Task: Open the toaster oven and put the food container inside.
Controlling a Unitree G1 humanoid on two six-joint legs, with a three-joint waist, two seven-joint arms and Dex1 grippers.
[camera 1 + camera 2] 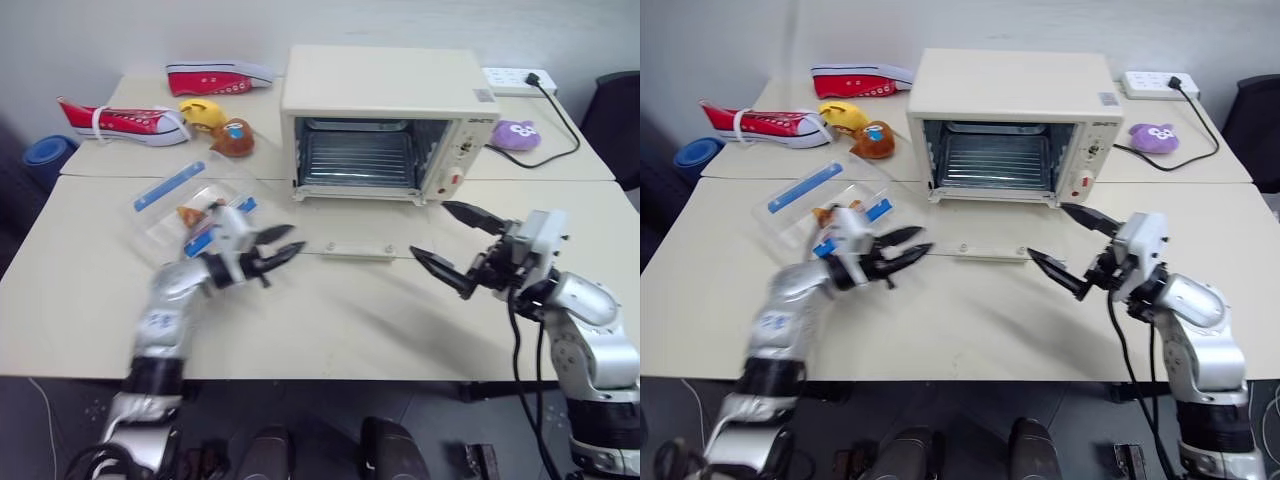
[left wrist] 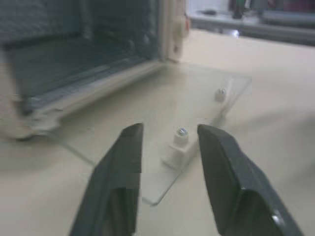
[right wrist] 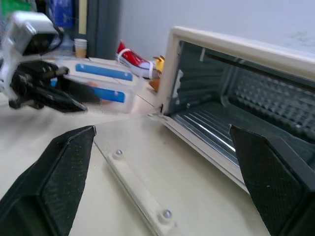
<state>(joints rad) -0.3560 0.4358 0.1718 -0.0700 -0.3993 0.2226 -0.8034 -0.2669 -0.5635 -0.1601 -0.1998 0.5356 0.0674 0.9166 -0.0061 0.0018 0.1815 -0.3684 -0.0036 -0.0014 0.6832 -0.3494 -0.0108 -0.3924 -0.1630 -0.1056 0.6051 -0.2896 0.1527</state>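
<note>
The toaster oven [image 1: 385, 125] stands at the far middle of the surface [image 1: 340, 320], door dropped flat, and the food container [image 1: 190, 215] lies to its left, just behind the left gripper [image 1: 280, 252], whose jaws stand parted and empty, as do the right gripper's [image 1: 455, 245], spread wide. That clear box looks light, stiff and a little slick, so a pinch across its blue-clipped long edges seems safest. Shoes [image 1: 125, 122] and toys [image 1: 220, 125] sit far left, a cabled power strip [image 1: 515, 80] far right.

Even, bright indoor light, soft shadows on the table [image 1: 330, 310]. Left gripper [image 1: 283, 250] smeared by motion blur. Left wrist view soft overall; toaster oven [image 2: 74, 59] beyond the fingers hazy.
</note>
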